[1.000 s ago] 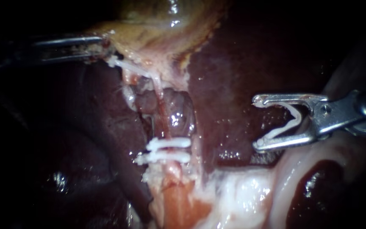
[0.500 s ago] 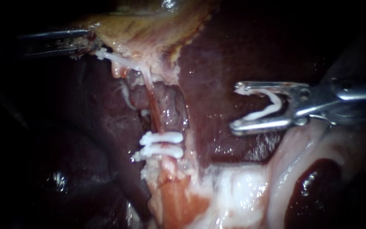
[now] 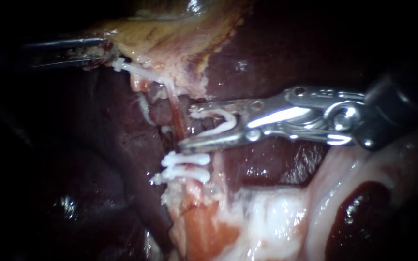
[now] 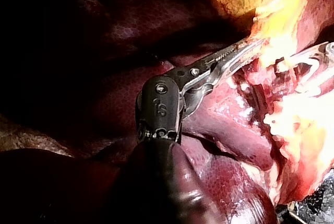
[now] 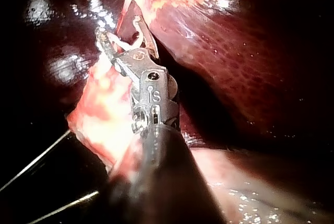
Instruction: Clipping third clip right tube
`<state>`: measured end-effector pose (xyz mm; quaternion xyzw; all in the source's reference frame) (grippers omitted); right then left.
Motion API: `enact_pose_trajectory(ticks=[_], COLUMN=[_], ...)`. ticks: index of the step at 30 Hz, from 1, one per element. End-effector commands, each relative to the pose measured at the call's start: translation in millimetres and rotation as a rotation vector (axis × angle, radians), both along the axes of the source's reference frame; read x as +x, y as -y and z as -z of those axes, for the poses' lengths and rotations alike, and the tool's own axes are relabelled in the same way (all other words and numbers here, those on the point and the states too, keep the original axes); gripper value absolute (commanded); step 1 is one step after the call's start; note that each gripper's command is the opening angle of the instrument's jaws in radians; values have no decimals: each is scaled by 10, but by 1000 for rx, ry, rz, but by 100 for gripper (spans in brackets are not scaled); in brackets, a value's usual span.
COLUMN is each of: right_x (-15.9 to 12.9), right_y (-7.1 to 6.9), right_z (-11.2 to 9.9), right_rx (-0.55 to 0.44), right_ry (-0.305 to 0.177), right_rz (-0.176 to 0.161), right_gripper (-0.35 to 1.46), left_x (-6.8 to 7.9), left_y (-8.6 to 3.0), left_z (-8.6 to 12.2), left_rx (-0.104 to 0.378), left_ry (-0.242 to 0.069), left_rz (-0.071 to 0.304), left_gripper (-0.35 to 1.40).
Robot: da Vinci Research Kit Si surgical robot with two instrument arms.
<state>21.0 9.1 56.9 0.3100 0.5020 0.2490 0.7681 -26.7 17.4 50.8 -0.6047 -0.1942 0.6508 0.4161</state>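
The right instrument (image 3: pixel 186 125) is laid across the liver (image 3: pixel 276 53), its jaws spread with an open white clip (image 3: pixel 226 117) seated between them, one leg against each jaw. The jaw tips are set at the reddish tube (image 3: pixel 175 111), just above the two clips (image 3: pixel 189 159) already closed across it (whether the tube lies fully inside cannot be told). The edge of the gallbladder (image 3: pixel 170 34) is pinched by the left instrument (image 3: pixel 105 48) — its jaws are pressed onto the tissue.
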Motion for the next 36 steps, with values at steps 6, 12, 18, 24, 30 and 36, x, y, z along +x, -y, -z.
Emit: enact_pose_trajectory(ticks=[6, 12, 18, 24, 30, 36], right_x=[19, 23, 30, 29, 22, 17], right_y=[-1, 1, 1, -2, -6, -10], right_z=[6, 32, 58, 64, 62, 65], right_rx=[22, 60, 98, 105, 107, 110], right_ry=[-65, -153, -229, -249, -251, -250], right_rz=[-55, -38, -29, -12, -9, -11], right_gripper=[49, 48, 47, 41, 18, -8], left_x=[-1, -2, -2, -2, -3, -3], left_y=[0, 1, 1, 1, 0, 0], left_z=[-1, -1, -1, -1, -1, -1], left_rx=[0, -1, -1, -1, -1, -1], left_ry=[0, 0, 0, 0, 0, 0], left_rz=[0, 0, 0, 1, 1, 1], left_gripper=[-35, -35, -35, -35, -35, -35])
